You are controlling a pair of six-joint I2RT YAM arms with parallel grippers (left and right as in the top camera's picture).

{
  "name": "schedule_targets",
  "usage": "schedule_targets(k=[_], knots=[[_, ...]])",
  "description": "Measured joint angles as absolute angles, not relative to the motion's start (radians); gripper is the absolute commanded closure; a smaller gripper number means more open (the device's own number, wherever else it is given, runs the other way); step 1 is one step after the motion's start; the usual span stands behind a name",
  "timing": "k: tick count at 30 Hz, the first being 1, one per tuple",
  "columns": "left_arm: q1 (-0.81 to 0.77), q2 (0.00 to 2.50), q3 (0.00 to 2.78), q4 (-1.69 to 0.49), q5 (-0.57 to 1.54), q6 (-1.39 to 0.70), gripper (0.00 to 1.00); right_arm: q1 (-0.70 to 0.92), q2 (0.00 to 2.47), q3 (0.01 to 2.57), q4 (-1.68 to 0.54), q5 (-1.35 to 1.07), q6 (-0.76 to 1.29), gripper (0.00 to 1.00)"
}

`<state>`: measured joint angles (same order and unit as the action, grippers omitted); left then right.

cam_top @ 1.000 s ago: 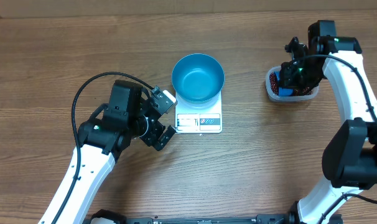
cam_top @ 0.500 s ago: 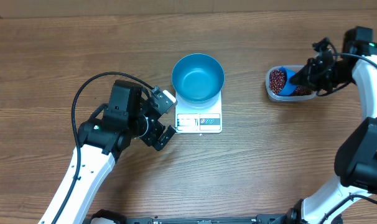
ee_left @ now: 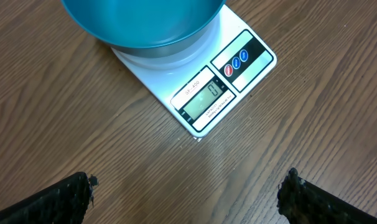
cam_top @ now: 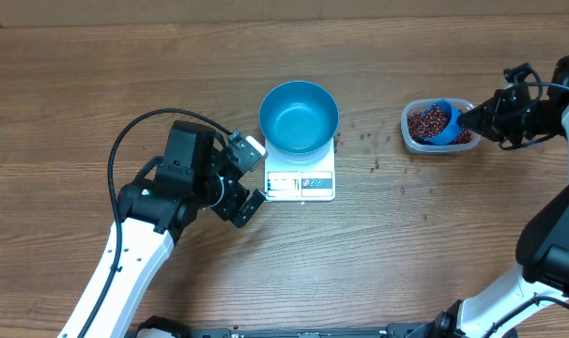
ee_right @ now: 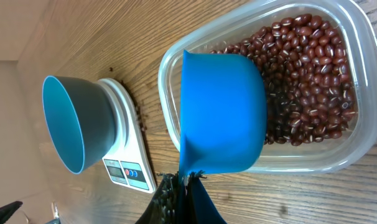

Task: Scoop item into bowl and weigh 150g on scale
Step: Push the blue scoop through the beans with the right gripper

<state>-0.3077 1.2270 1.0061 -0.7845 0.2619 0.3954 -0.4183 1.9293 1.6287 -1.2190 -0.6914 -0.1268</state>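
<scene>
Locate the bowl [cam_top: 299,115] on the platform of the scale [cam_top: 300,178] near the centre of the table [cam_top: 125,56]; the bowl overhangs the platform, and its interior shows plain blue. The scale's display [ee_left: 204,102] and button panel face the robot, clear of the bowl. Note that the left gripper [cam_top: 251,176] sits just left of the scale, close to its front-left corner, with its jaws spread wide and nothing between them; in the left wrist view the two fingertips [ee_left: 70,193] frame bare wood in front of the display. Find the beans [cam_top: 422,122] well to the right of the scale, in a clear tub [cam_top: 408,141]. The right gripper [cam_top: 477,119] reaches toward the tub from the right with its jaws pressed together on the handle of a blue scoop [cam_top: 441,122]. In the right wrist view the scoop [ee_right: 223,112] hangs over the beans [ee_right: 307,81] and crosses the tub's near rim [ee_right: 167,93], with its outer wall toward the camera. You cannot tell from either view whether the scoop touches the beans or how much it carries. A few loose beans [cam_top: 364,138] lie on the table between the scale and the tub.
</scene>
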Motion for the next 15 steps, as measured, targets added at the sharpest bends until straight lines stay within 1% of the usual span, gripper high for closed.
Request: schedule_targets(k=[15], knots=[[-0.308, 1.227, 1.006, -0.785, 0.262, 0.396, 0.0, -0.418, 1.929, 1.628, -1.196, -0.677, -0.126, 0.96]])
